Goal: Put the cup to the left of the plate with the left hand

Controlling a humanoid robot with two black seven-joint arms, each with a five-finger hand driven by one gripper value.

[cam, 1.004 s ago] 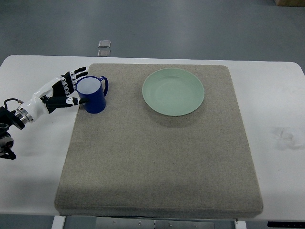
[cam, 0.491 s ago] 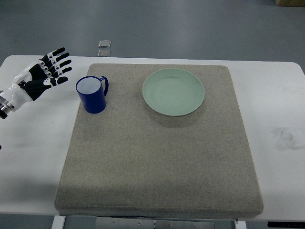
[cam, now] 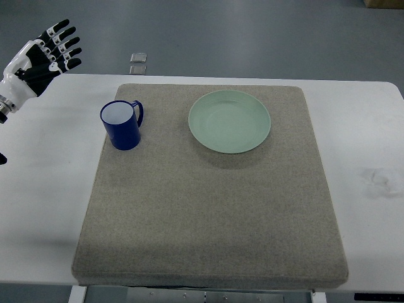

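Our left hand (cam: pixel 39 55) is now up at the far left corner of the view, past the back edge of the desk (cam: pixel 44 177), with its fingers (cam: pixel 60 39) spread wide and nothing between them. A second ago this hand was wrapped against the left side of the cup; half a second ago it had already let go and was lifting away over the bare desk; now it has pulled back further still and sits well apart from everything on the mat. We read that as release and retreat, which means the placing itself looks finished.

Moving outward, we come to the blue cup (cam: pixel 122 125), standing upright near the left edge of the grey mat (cam: pixel 208 208), its handle turned toward the plate. It has not shifted between the three pictures, so the let-go did not disturb it. We see its pale inside and no tilt.

Further right, the green plate (cam: pixel 230 121) lies flat on the mat's far half, with a clear strip of mat between it and the cup. The cup is on the plate's left, as asked.

Our right hand does not show anywhere. We judge that little remains beyond the left arm finishing its withdrawal.
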